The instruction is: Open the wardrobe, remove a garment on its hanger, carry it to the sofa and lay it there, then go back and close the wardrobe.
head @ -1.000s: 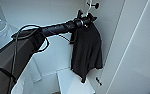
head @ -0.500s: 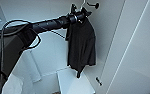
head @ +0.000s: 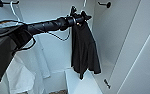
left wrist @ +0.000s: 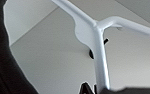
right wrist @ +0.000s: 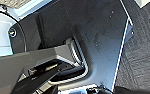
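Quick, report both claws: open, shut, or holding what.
Left claw: at the top of the black garment inside the wardrobe, beside the white hanger; grip cannot be told.
Right claw: cannot be told.

So inside the wardrobe I count two tops: one black shirt right under the pincer, one white top off to its left.

Dark robot base above grey carpet.
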